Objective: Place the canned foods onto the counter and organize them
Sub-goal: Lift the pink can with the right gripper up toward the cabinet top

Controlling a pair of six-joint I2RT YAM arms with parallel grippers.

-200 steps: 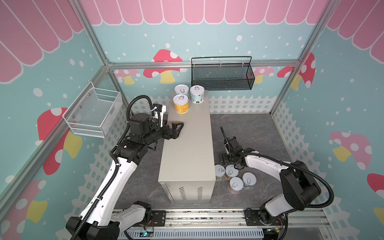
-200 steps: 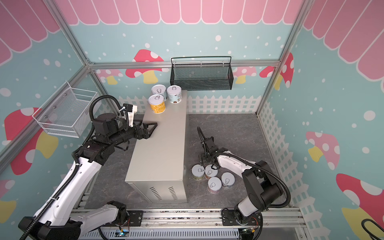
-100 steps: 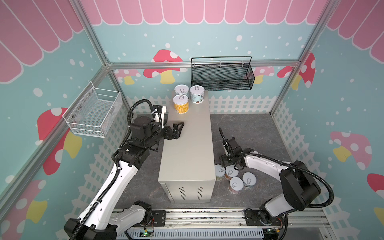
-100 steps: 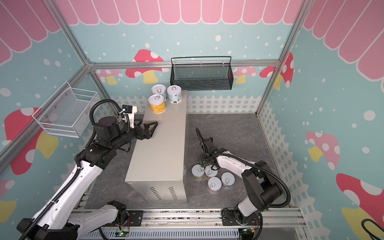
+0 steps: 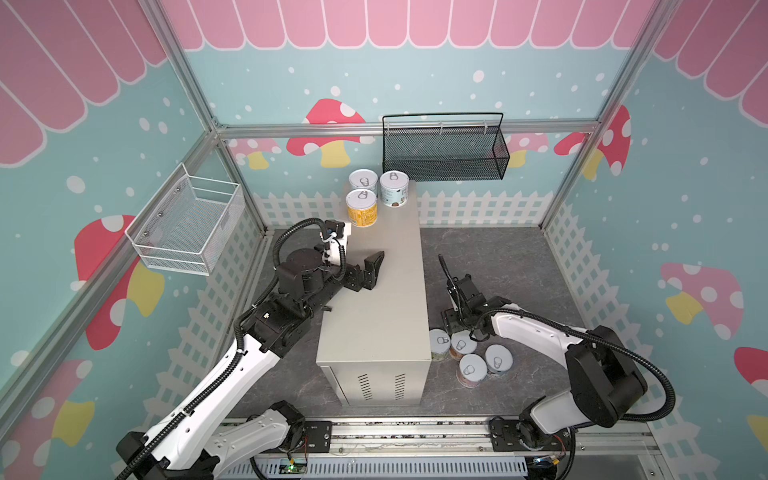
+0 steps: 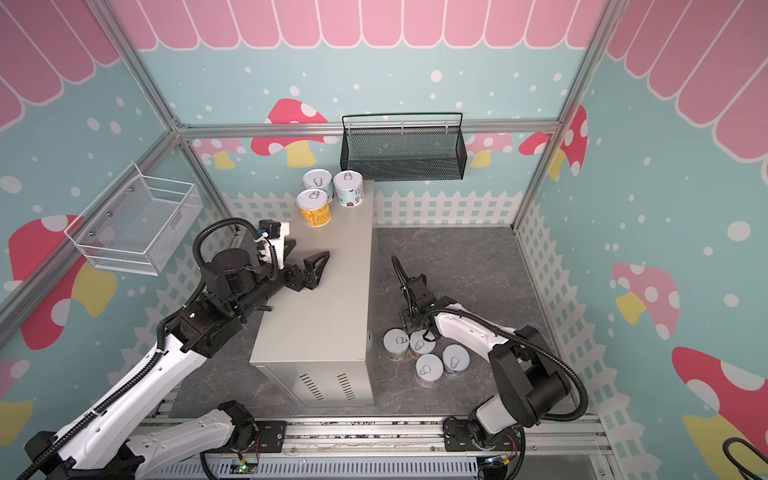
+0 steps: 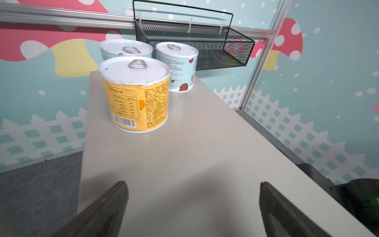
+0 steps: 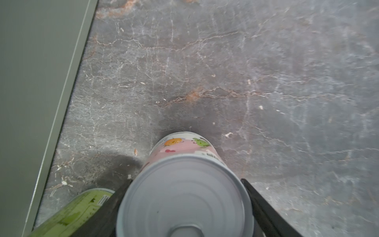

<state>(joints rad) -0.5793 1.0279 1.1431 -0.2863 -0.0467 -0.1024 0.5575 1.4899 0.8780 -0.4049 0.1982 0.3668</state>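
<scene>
Floor [image 5: 490,257] grey | counter [image 5: 386,299] beige | left gripper [image 7: 192,184] released | right gripper [image 8: 185,181] grasps pink can [image 8: 184,203]

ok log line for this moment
left pincer open over counter | right pincer gripping pink can on floor | three cans on counter

The left arm [image 5: 245,370] and right arm [image 5: 532,332] are sharing one build: white link shells are alternating with black cylindrical joint housings. Black corrugated cable conduit [image 5: 293,232] is looping outside the links. The left claw [image 6: 306,252] and right claw [image 8: 184,195] are carrying black wedge-shaped fingers [image 7: 106,209]. A white camera block [image 5: 338,232] is capping the left wrist. Both bases are seating on a silver rail [image 5: 415,432].
</scene>
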